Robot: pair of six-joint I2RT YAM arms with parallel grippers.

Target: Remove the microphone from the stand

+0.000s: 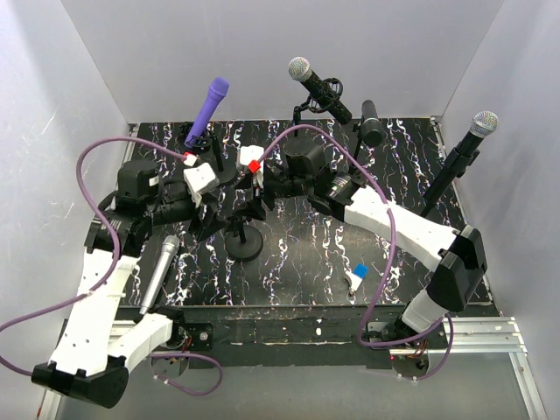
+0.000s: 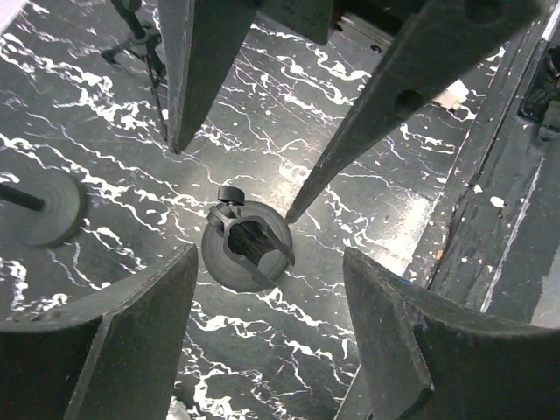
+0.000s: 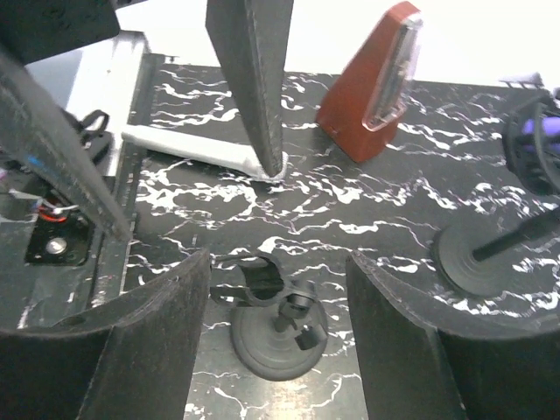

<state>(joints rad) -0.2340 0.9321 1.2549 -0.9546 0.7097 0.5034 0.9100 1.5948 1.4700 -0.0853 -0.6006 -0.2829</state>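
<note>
Looks nearly finished. Slim silver-grey microphone (image 1: 158, 269) out of its holder, flat on the black marbled desk (image 1: 306, 262) by the left edge, apart from both grippers. Black round-based stand (image 1: 243, 238) at the desk's middle, clip bare. Left gripper (image 2: 269, 254) and right gripper (image 3: 278, 255) above that stand, jaws spread, pinching nothing. Left to do, probably: only drawing back.

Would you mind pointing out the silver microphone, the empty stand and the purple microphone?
silver microphone (image 1: 158, 273): top view, middle of its handle.
empty stand (image 2: 217, 265): left wrist view, on its round base.
purple microphone (image 1: 208, 107): top view, upper body.
</note>
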